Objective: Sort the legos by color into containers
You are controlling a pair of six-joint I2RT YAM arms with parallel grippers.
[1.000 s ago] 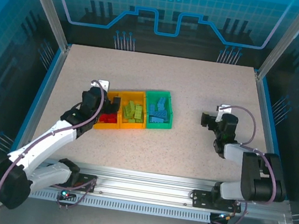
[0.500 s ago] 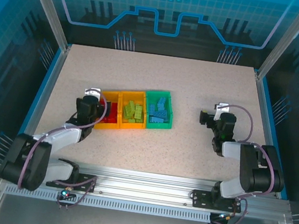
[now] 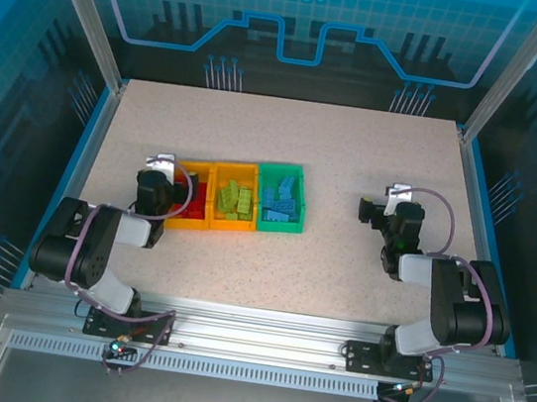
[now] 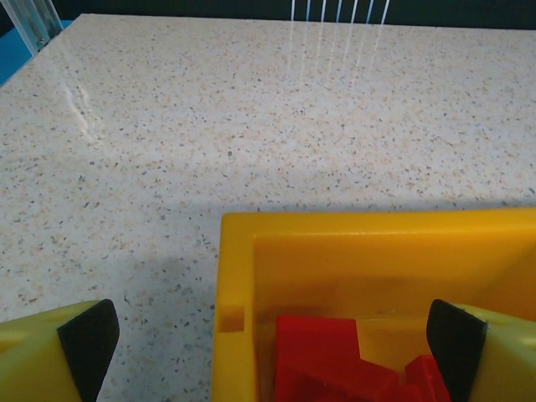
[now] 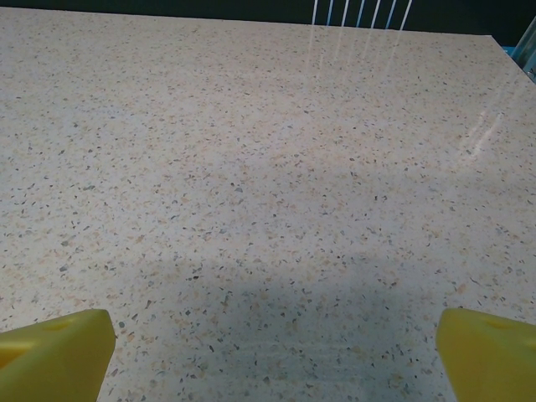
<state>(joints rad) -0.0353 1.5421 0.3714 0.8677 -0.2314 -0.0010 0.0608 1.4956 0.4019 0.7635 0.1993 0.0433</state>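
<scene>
Three joined containers stand in a row left of centre. The left orange-yellow bin [image 3: 188,226] holds red legos [image 3: 193,212]. The middle orange-yellow bin [image 3: 233,226] holds light green legos [image 3: 234,200], and the green bin [image 3: 283,227] holds blue legos [image 3: 280,201]. My left gripper [image 3: 172,190] sits low at the left bin's left end, open. In the left wrist view the gripper [image 4: 272,352] spans that bin's corner [image 4: 234,276], with red legos [image 4: 322,356] between the fingers [image 4: 88,343], untouched. My right gripper [image 3: 365,212] stands open over bare table, empty in the right wrist view [image 5: 272,360].
The speckled tabletop [image 3: 355,153] is bordered by a blue rim and metal frame posts [image 3: 108,59]. Both arms are folded back near their bases on the front rail [image 3: 258,345]. Open tabletop lies between the green bin and the right gripper.
The left arm has folded back toward its base, and its gripper has pulled left from over the red bin to the bin's left end. The right arm barely shifted.
</scene>
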